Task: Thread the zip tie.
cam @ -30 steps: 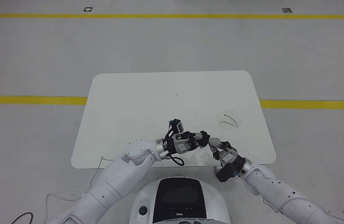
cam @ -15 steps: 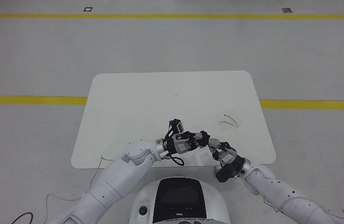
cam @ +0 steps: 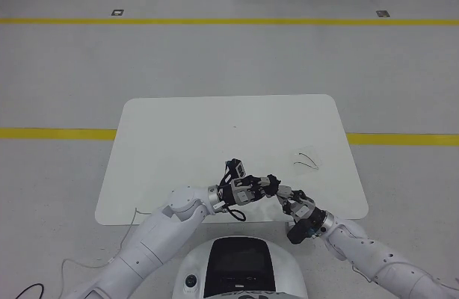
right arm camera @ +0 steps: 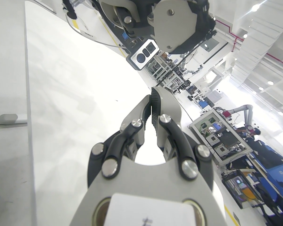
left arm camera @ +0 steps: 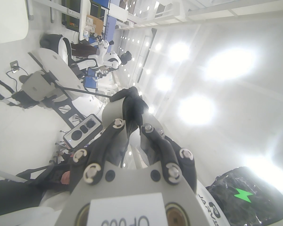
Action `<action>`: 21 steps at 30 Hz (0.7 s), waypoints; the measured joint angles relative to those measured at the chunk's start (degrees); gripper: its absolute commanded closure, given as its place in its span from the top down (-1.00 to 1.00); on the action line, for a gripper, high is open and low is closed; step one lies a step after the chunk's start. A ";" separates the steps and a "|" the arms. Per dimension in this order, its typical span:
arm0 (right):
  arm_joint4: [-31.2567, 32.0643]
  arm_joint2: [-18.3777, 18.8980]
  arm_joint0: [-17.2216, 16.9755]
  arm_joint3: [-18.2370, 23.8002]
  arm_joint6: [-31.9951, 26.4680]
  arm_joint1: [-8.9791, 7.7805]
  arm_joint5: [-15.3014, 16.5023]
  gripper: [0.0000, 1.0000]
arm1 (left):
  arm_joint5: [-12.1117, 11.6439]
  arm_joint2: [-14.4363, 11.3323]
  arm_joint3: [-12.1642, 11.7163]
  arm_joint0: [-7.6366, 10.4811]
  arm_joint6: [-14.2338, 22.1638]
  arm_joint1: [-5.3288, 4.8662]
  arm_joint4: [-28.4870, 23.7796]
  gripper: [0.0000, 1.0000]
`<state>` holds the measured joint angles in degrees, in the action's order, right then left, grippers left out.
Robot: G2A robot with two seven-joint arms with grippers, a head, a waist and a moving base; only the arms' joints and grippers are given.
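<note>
Both grippers meet just above the front edge of the white table [cam: 177, 149]. My left gripper [cam: 273, 184] [left arm camera: 129, 96] is shut on one end of a thin black zip tie [left arm camera: 85, 91]. The strap runs straight across a short gap to my right gripper [cam: 288, 196] [right arm camera: 152, 99], which is shut on its other end. In the right wrist view the zip tie [right arm camera: 169, 74] rises from my shut fingertips toward the left gripper [right arm camera: 204, 12] facing it. The spot where the strap meets the left fingers is hidden by their black pads.
A second thin black zip tie [cam: 307, 158] lies curled on the table, beyond the grippers toward the right side. The table's front edge runs just below both grippers.
My right gripper has edged very slightly toward the table's front edge. The left gripper has stayed where it was, and both remain shut on the strap.
</note>
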<state>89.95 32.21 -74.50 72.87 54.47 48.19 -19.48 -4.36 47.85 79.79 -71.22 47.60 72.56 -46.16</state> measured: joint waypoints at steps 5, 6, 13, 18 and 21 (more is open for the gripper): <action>0.00 0.27 -0.49 -0.44 -0.04 0.08 0.00 -1.00 | 0.00 0.00 0.00 0.00 0.00 0.00 0.00 -1.00; 0.00 0.24 -0.51 -0.56 0.05 0.11 0.00 -1.00 | 0.00 0.00 0.00 0.00 0.00 0.00 0.00 -1.00; 0.00 -0.22 -0.19 -1.00 0.52 0.16 0.00 -1.00 | 0.00 0.00 0.00 0.00 0.00 0.00 0.00 -1.00; 0.00 -0.89 0.20 -1.13 0.29 0.10 0.00 -1.00 | 0.00 0.00 0.00 0.00 0.00 0.00 0.00 -1.00; 0.00 -1.23 0.38 -1.35 0.03 0.06 0.00 -1.00 | 0.00 0.00 0.00 0.00 0.00 0.00 0.00 -1.00</action>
<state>89.95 30.98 -74.12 71.52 54.50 48.25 -19.48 -4.36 47.85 79.79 -71.22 47.60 72.56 -46.16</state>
